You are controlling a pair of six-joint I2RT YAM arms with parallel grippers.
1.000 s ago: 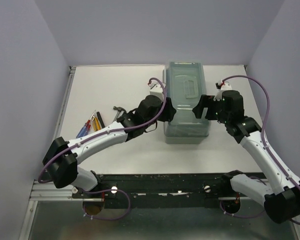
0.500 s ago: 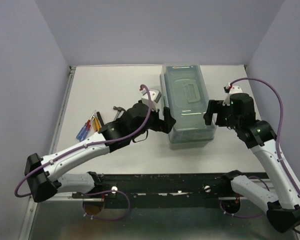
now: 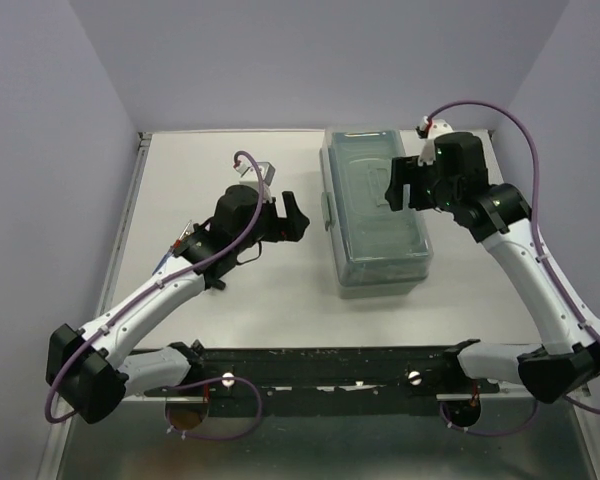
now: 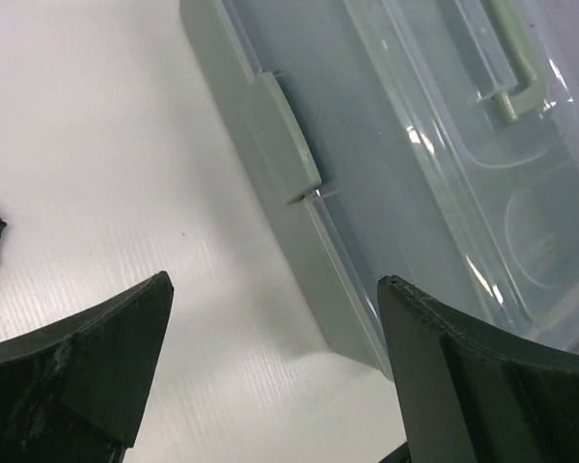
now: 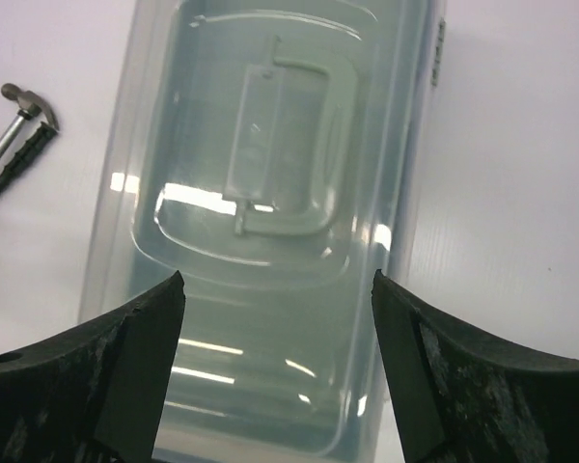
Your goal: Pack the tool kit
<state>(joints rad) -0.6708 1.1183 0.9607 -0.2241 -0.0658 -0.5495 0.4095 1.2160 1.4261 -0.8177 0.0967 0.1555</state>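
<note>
Well left of the toolbox, a hammer (image 5: 27, 99) lies on the table. Our left gripper (image 3: 292, 216) hangs beside the toolbox's left long side, jaws spread, empty. The toolbox (image 3: 373, 215) sits upright and closed, long axis pointing away from us, lid handle (image 5: 304, 145) lengthwise. Over its far half, our right gripper (image 3: 395, 190) hovers wide apart, holding nothing.

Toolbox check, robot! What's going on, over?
Left gripper open, empty, beside toolbox. Right gripper open, empty, above it. Toolbox closed; hammer outside on table. Nothing in the way.
</note>
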